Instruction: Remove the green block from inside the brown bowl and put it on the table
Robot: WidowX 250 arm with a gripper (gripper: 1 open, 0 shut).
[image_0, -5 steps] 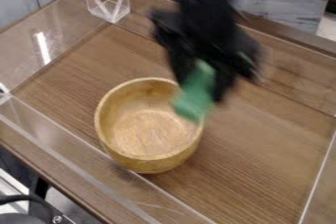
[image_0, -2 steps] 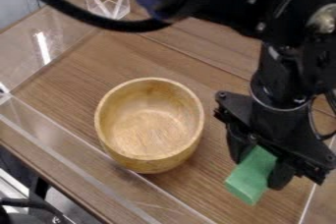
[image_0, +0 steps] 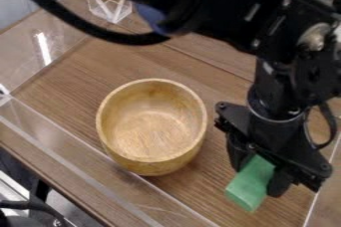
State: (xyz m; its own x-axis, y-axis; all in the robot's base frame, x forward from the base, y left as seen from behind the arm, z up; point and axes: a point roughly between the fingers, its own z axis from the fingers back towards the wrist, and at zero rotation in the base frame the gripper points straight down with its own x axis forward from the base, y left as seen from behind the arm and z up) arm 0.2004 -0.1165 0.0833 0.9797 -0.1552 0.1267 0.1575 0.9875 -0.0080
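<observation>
Since the earliest frame the green block [image_0: 249,185] has travelled from over the bowl's rim, across to the right, and is now above the part of the tabletop [image_0: 78,77] toward its near right corner. Against the more recent frame it has shifted only slightly, a little toward the near edge. The brown bowl [image_0: 151,131] sits where it did, left of the arm, and nothing shows inside it.

The gripper [image_0: 270,165] is closed on the block, pinching its upper end, while the lower end sticks out below the fingers, tilted. Whether that lower end already touches the wood or hangs just above it, I cannot tell.

So the removal looks done, and the block is well clear of the bowl's rim. What seems left is to lower it whatever gap remains, open the fingers and draw away. The tilt suggests it may tip onto a side when let go.

A clear wall [image_0: 83,158] runs along the near left edge of the tabletop, meeting the near end not far from the block, so drifting further that way could bring a knock. A clear plastic piece [image_0: 110,6] stands near the far left corner, out of the way.
</observation>
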